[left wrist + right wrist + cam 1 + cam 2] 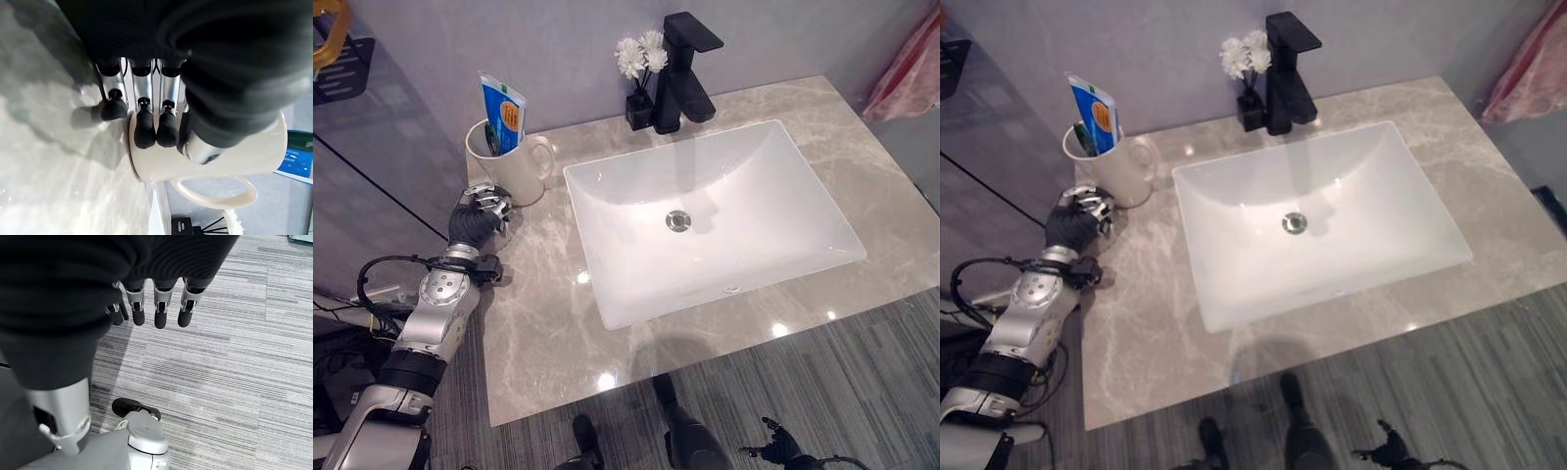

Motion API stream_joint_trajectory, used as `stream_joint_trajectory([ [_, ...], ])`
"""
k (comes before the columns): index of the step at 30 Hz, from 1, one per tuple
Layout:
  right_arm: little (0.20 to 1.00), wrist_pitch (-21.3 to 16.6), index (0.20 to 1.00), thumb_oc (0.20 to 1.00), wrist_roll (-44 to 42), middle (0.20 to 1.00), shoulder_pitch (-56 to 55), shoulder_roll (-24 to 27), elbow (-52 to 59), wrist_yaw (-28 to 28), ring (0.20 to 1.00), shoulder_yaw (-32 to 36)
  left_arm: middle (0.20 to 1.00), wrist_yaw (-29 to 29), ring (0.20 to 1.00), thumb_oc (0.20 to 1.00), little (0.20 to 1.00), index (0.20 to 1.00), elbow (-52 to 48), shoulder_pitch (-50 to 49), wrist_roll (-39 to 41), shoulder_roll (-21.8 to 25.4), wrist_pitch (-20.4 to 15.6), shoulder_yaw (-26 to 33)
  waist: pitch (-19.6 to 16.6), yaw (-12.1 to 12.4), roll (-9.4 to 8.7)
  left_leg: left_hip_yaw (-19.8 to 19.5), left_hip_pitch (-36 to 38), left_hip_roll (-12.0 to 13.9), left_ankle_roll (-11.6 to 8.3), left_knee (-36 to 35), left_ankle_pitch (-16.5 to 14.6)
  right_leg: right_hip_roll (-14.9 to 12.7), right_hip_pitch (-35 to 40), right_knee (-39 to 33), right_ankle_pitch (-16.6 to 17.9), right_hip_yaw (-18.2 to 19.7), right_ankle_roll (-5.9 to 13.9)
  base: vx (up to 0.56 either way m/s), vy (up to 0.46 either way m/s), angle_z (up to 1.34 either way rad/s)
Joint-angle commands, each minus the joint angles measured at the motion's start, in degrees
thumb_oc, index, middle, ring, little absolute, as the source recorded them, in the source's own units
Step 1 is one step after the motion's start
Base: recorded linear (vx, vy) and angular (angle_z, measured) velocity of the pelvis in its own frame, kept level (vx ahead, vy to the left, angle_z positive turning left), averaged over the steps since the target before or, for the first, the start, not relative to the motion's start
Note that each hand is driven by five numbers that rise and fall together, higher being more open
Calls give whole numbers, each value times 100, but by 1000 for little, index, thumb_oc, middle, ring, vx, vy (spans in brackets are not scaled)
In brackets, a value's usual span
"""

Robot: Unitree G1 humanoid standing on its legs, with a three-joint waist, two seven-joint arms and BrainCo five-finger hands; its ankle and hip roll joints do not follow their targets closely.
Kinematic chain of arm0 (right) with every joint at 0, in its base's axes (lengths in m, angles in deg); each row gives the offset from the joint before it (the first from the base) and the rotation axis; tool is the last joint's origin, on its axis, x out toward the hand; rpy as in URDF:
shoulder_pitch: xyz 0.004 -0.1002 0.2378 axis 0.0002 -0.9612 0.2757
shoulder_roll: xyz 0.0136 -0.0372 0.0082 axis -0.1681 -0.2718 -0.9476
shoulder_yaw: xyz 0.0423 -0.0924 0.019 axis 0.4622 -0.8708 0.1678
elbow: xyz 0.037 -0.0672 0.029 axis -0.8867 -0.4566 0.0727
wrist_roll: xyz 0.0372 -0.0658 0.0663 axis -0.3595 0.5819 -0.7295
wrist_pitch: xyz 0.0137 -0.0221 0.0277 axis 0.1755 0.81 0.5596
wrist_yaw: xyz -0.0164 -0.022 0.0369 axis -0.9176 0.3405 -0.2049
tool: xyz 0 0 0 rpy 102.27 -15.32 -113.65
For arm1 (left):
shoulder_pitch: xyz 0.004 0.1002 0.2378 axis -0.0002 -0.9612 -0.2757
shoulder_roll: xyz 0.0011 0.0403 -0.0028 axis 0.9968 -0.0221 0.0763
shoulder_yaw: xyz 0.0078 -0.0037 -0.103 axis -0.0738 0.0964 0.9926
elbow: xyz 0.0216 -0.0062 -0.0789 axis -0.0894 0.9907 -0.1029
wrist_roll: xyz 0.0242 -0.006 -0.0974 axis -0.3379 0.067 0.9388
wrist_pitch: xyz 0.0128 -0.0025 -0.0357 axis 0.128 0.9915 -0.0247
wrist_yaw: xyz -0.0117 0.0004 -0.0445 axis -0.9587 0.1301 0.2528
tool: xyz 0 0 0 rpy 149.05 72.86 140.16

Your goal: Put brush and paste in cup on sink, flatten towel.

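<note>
A white mug [517, 168] stands on the marble counter [543, 333], left of the sink [592, 266]. In it a blue toothpaste tube [504, 111] stands upright, with a dark green stick [492, 139] beside it that may be the brush. My left hand [477, 217] is at the mug's near side, nearly closed. Its fingertips [145, 133] rest against the mug's lower wall [220, 159], and they hold nothing. A pink cloth [907, 67] hangs past the counter's far right corner. My right hand [779, 449] hangs low over the floor, fingers [161, 313] relaxed and empty.
A black faucet [686, 70] and a small black vase of white flowers [640, 86] stand behind the basin. A dark shelf [337, 61] hangs on the wall at the far left. Grey striped flooring [234, 382] runs along the counter's front edge.
</note>
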Motion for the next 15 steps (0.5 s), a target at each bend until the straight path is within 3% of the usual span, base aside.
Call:
stream_joint_trajectory([
  [1,1000,-23,1000,1000,-139,1000,130,46,42,-51,1000,-82,200,-94,200,200,200,200,491,475,-110,147,7,-326,67,-93,-111,-22,8,189,-150,50,126,-257,-25,20,73,95,478,-4,6,-5],
  [15,1000,-24,1000,1000,-40,1000,93,52,74,-8,1000,-81,200,150,200,200,200,200,-84,-277,-299,103,91,-189,-86,16,-109,-31,311,248,-170,50,23,-230,269,20,-71,41,447,25,-10,-2],
])
